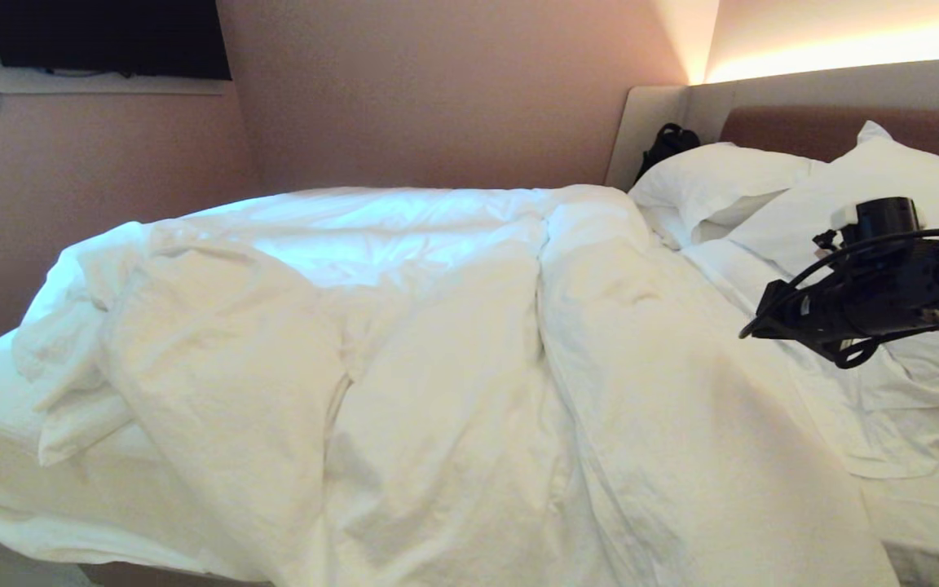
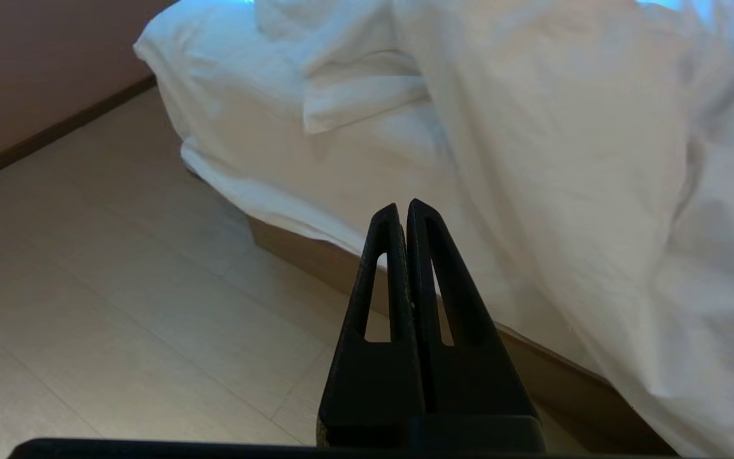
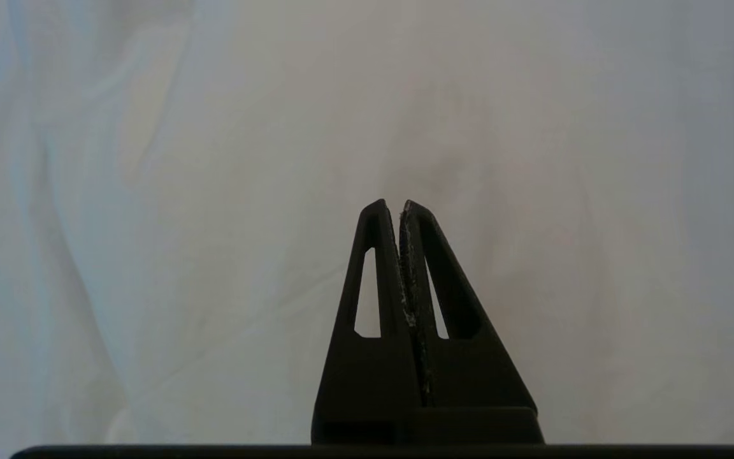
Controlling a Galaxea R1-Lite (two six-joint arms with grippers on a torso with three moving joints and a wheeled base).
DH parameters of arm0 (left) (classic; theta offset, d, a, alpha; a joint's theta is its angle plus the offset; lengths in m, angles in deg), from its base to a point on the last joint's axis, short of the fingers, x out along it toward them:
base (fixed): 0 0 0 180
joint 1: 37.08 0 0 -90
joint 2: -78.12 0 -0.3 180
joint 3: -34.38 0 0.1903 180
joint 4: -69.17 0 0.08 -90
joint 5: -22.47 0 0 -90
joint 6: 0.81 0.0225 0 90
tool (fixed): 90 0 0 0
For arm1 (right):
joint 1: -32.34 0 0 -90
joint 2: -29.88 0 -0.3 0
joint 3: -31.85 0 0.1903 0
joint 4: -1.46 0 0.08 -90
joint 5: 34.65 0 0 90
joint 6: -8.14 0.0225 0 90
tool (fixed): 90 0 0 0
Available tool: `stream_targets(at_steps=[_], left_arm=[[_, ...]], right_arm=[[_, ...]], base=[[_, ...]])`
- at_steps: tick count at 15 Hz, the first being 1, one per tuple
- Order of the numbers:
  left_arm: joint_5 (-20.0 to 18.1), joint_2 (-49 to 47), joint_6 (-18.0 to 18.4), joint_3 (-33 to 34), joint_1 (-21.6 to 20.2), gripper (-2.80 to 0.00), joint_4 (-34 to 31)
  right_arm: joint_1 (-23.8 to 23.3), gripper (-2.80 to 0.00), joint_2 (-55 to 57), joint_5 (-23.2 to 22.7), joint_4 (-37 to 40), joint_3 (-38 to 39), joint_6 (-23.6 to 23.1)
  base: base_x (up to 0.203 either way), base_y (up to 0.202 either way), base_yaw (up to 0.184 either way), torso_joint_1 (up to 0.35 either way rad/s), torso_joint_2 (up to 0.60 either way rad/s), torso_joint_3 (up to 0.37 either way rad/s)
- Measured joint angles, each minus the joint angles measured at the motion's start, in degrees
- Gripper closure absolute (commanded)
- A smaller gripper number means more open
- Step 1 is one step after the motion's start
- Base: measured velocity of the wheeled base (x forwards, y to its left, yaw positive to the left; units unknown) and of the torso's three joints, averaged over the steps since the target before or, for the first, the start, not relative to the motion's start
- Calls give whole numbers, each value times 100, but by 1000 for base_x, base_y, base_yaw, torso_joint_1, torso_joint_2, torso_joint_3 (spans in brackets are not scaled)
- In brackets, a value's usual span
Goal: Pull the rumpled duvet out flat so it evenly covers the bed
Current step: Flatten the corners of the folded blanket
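Duvet lies bunched in ridges across bed, centre frame, far from flat. Right gripper, mid-right, jaws together, empty, hovers over sheet near 2 pillows. Left gripper pinched together, empty, beside bed's edge, likely approaching hem.

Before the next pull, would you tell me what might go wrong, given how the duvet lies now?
1. The duvet is bunched in thick folds; a pinch may take only one layer and drag it unevenly.
2. Its edge already hangs over the bed's wooden base toward the floor, so more pulling this way might slide it off.
3. The right tool, shut, hovers near the pillows; a sweep could shift them.
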Motion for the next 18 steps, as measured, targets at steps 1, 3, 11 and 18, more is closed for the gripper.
stream_targets(at_steps=[1,3,11,18], left_arm=[[-192,232,117,88,-184,0,-5],[-671,653,283,329,-464,0,-10],[-911,1782,621,1296,-588,0,429],[-1444,1989,1351,3399,-589,0,3423]], right_arm=[[0,0,60,4,-60,-54,-5],[2,0,118,13,-246,-158,-57],[686,0,-160,55,-460,-61,-352],[814,0,-402,50,-763,187,-485]], base=[[0,0,0,0,0,0],[0,0,0,0,0,0],[0,0,0,0,0,0],[0,0,0,0,0,0]])
